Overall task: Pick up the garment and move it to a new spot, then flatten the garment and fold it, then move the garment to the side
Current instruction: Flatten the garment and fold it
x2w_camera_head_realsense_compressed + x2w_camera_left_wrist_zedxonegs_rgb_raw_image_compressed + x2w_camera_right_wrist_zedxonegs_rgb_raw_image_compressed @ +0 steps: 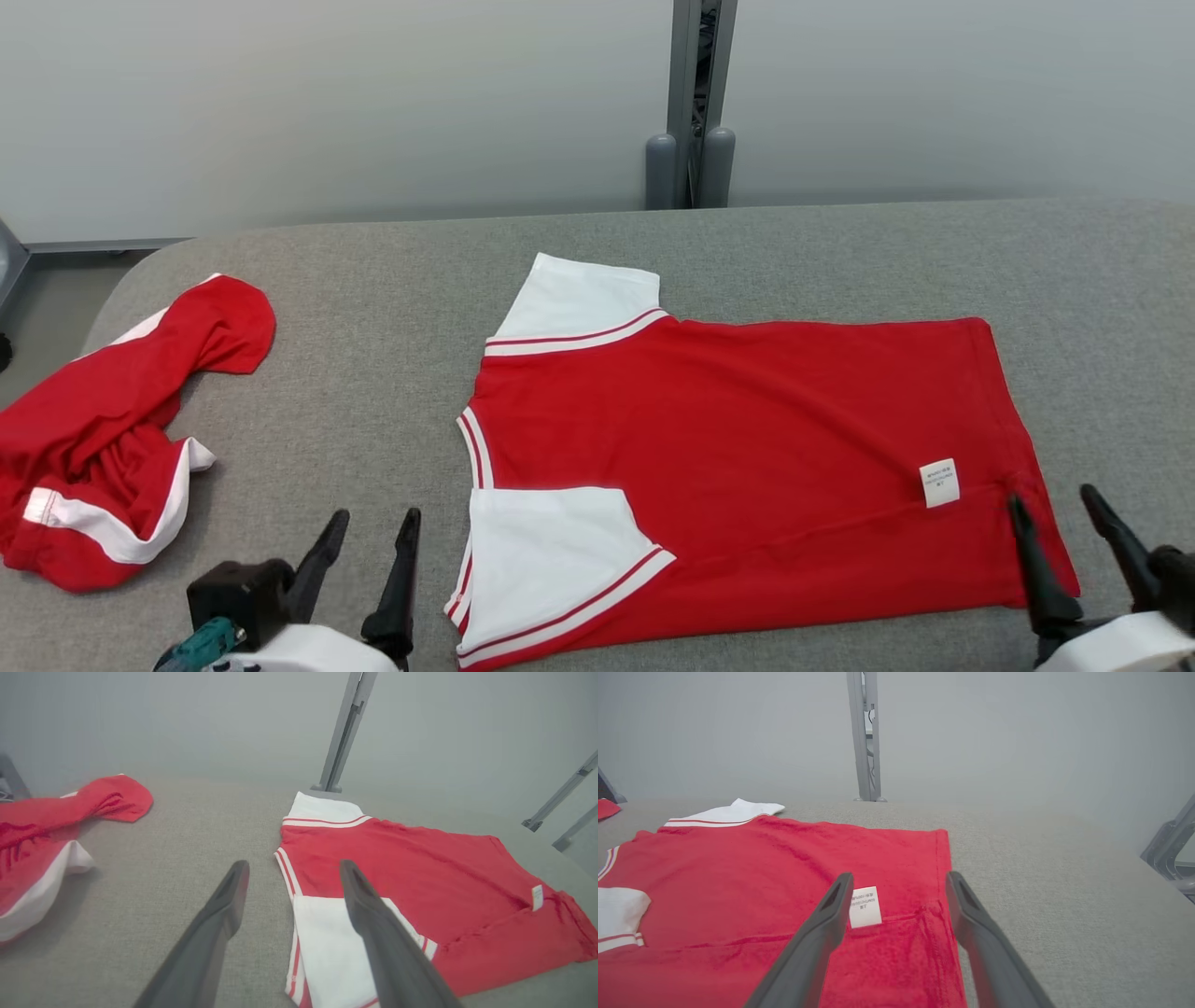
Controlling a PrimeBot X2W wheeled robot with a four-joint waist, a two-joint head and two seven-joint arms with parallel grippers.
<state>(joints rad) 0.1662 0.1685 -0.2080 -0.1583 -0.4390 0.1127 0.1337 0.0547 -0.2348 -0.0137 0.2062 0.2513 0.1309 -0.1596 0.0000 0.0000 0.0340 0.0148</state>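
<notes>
Red shirt (728, 420) with white sleeves lies flat on the grey table (373, 373), centre to right, collar toward the left, hem toward the right. Its near long edge is folded over onto the body, with a white label (939, 483) showing by the hem. My left gripper (375, 513) stands wide and empty over bare table, just left of the near sleeve (551, 551). My right gripper (1052, 497) stands wide and empty at the near hem corner; contact with the cloth not discernible. A second red garment (103, 439) lies crumpled at the left edge, well apart.

I see my left gripper (375, 515) and right gripper (1053, 497) low in the head view — fingers spread apart, pointing forward.
</notes>
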